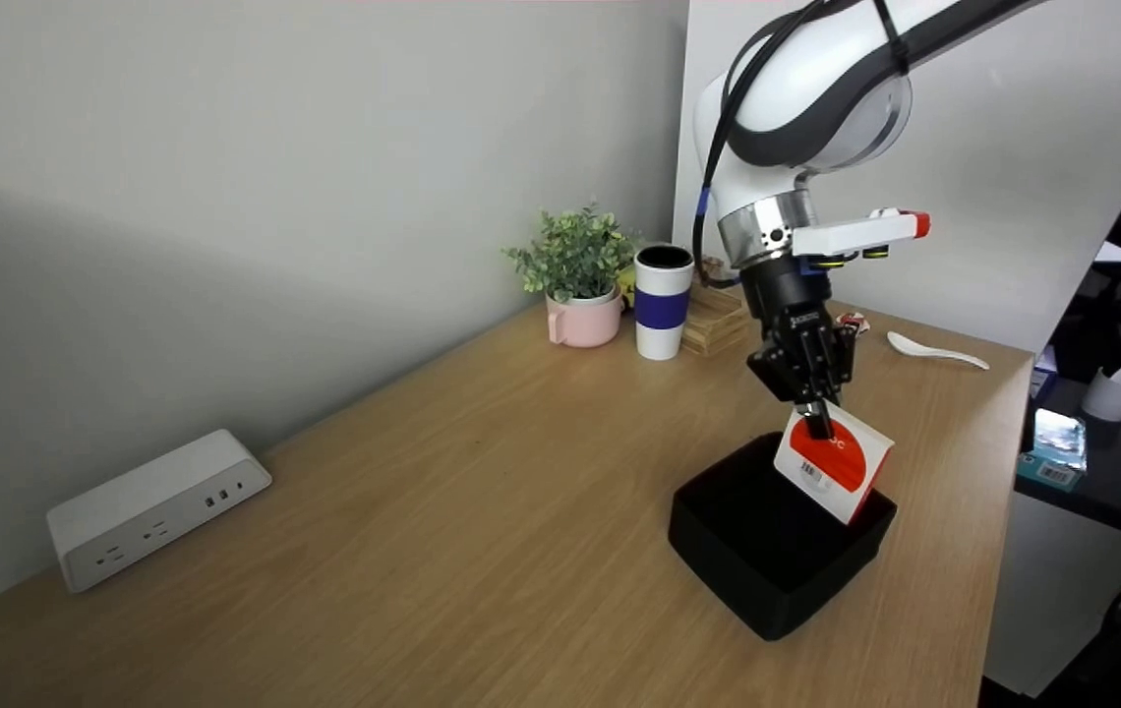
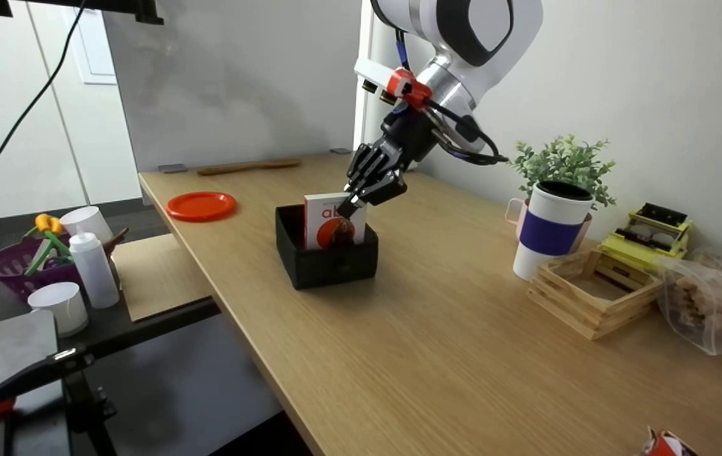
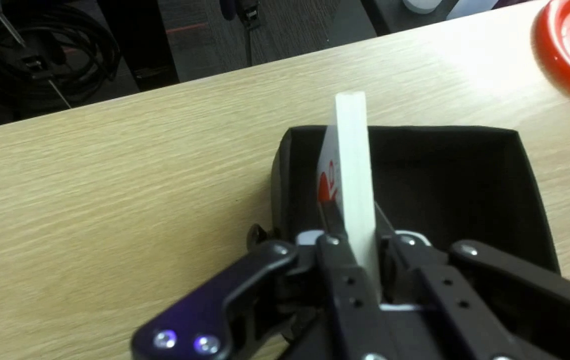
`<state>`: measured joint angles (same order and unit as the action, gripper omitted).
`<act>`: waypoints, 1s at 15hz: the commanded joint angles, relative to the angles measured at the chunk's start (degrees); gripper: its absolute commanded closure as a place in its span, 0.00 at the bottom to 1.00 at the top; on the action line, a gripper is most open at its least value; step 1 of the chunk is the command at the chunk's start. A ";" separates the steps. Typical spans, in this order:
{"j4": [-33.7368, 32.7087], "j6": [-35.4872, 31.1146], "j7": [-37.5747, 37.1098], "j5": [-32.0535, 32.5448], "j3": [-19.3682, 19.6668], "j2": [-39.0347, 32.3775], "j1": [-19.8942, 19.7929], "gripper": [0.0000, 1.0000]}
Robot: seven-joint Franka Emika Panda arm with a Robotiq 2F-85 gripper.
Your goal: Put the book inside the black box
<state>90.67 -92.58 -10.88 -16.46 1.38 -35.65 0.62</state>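
1. A small white book with a red patch on its cover stands tilted on edge, its lower part within the walls of the square black box, its upper part above the rim. Whether it touches the box's floor, we cannot tell.
2. The black tool grips the book; in the wrist view we see its fingers pressed against either face. Above it hangs a white robot arm.
3. The box rests on the wood-grain counter, near its long edge. In an exterior view, a red plate lies by that same edge, apart from the box.
4. Toward the wall, we find a white tumbler with a blue-violet band, just beside a leafy plant in a pink mug, in both exterior views. A slatted wooden crate and a clear plastic bag sit near the tumbler.
5. Well apart from the box, a white power strip sits by the wall; a white spoon lies near a corner of the counter.
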 commanded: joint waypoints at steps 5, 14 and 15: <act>-5.39 4.19 0.27 -0.61 -0.68 -4.19 -1.82 0.96; -10.88 8.11 -0.77 -0.43 -0.48 -8.66 -2.14 0.96; -11.52 8.55 -0.86 -0.43 -0.47 -9.10 -2.20 0.96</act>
<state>83.07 -87.26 -11.11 -16.46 1.38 -42.39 -0.57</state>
